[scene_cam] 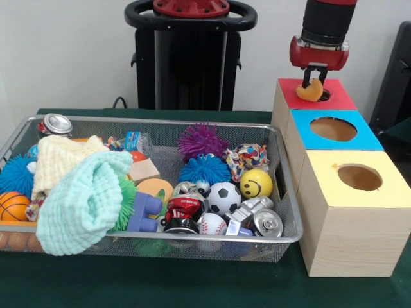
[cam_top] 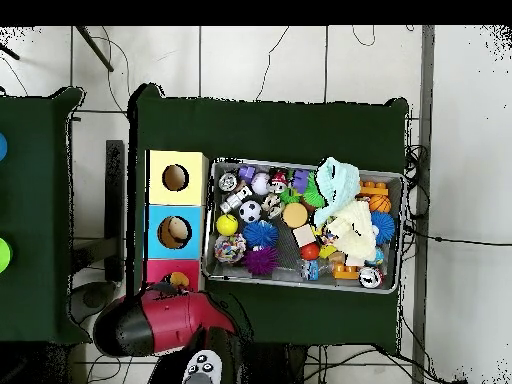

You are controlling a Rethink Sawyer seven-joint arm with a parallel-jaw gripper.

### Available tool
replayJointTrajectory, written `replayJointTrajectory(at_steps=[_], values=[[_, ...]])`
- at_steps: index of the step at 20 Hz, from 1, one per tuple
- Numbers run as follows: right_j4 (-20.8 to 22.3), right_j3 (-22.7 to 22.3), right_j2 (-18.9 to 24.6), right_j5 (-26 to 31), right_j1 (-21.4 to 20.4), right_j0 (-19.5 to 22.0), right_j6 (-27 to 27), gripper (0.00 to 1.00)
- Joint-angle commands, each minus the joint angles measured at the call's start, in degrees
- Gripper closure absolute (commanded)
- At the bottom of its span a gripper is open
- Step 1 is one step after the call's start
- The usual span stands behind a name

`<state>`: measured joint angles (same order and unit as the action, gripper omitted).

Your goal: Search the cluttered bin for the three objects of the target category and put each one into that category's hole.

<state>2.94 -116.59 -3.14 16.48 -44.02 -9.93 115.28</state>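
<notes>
My gripper [scene_cam: 313, 83] hangs over the red-topped box [scene_cam: 340, 97] at the far end of the row, just above its hole [scene_cam: 325, 95]. It is shut on a small orange crescent-shaped piece [scene_cam: 313, 92], which sits low over the box top. In the overhead view the red arm [cam_top: 165, 318] covers the gripper, and the orange piece [cam_top: 180, 279] shows over the red box [cam_top: 160, 271]. The wire mesh bin [scene_cam: 160, 120] holds several toys: a soccer ball [scene_cam: 224, 196], a yellow smiley ball [scene_cam: 256, 183], a baseball [scene_cam: 212, 224] and spiky purple [scene_cam: 203, 140] and blue [scene_cam: 204, 169] balls.
A blue-topped box [scene_cam: 369, 135] and a yellow-topped box [scene_cam: 388, 192], each with a round hole, stand in line beside the bin. A mint cloth [scene_cam: 83, 199] and a cream cloth [scene_cam: 61, 160] cover the bin's left part. Cans [scene_cam: 266, 222] lie near the front rim.
</notes>
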Motion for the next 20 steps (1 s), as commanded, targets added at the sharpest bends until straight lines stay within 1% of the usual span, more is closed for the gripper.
replayJointTrajectory(at_steps=[1, 5, 10, 13, 17, 19, 20], values=[[-1.12, 1.57, 2.98, 3.49, 3.35, 2.13, 5.96, 1.00], [-1.13, 0.67, 2.80, 2.75, 3.03, 1.35, 6.70, 1.00], [-1.23, 1.61, 2.62, 1.90, 4.19, 1.05, 7.09, 1.00], [-1.21, 2.52, 2.46, -0.17, 6.15, 0.69, 7.66, 1.00], [-1.09, 3.93, 2.67, -5.69, 11.16, 0.35, 8.68, 1.00], [-1.08, 5.14, 2.77, -7.76, 13.60, 0.26, 8.86, 1.00], [-1.06, 5.43, 2.82, -8.32, 14.18, 0.31, 8.81, 1.00]])
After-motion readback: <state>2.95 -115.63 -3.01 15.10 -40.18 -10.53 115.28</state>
